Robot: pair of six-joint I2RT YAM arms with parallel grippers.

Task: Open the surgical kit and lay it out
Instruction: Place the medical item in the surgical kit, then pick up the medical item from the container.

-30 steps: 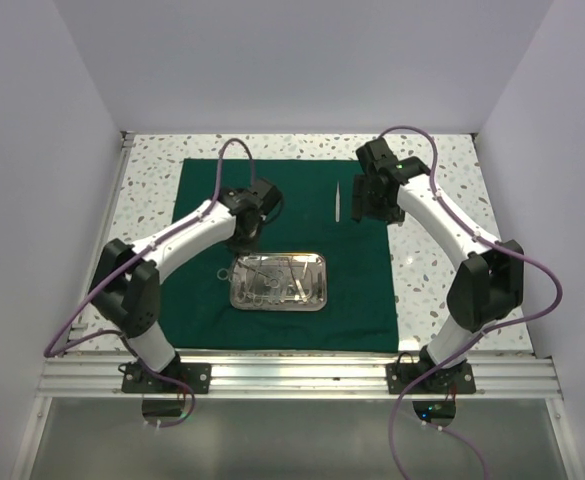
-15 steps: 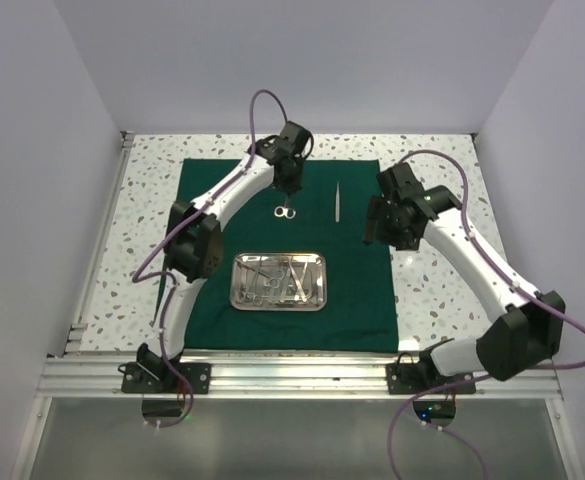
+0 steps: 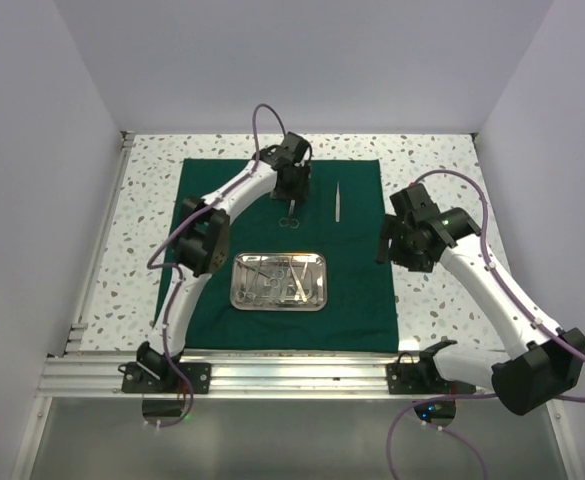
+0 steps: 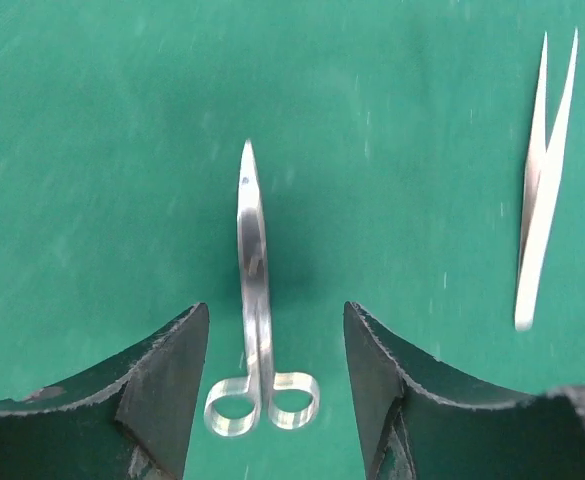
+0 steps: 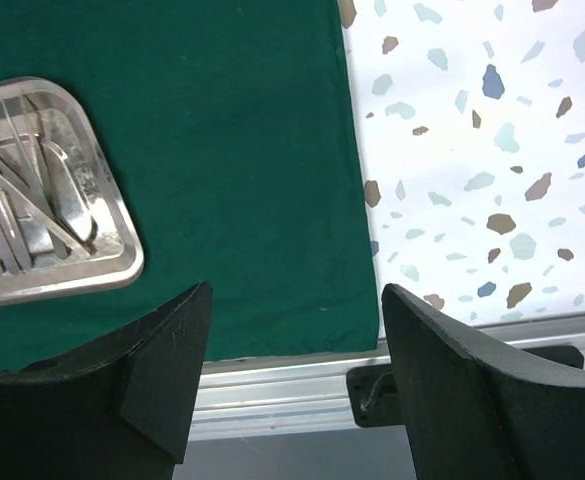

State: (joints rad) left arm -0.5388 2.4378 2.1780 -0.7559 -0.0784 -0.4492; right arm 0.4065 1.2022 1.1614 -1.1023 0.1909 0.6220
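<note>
Both spread, empty: left gripper [image 4: 275, 325] straddles the scissors [image 4: 255, 280], right gripper [image 5: 297, 300] over the cloth [image 5: 222, 150] right edge. Scissors look light, stiff, slippery; pinch mid-shank.

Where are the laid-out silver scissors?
Top view: the scissors lie on the dark green cloth, under the left end effector, left of the silver tweezers.

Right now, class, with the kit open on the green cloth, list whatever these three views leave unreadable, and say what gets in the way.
Top view: the instruments in the steel tray are too small to count or name.
Right wrist view: the left edge cuts off the steel tray, so part of its contents is missing.
Top view: the fingers of the left gripper are hidden beneath its own wrist.
</note>
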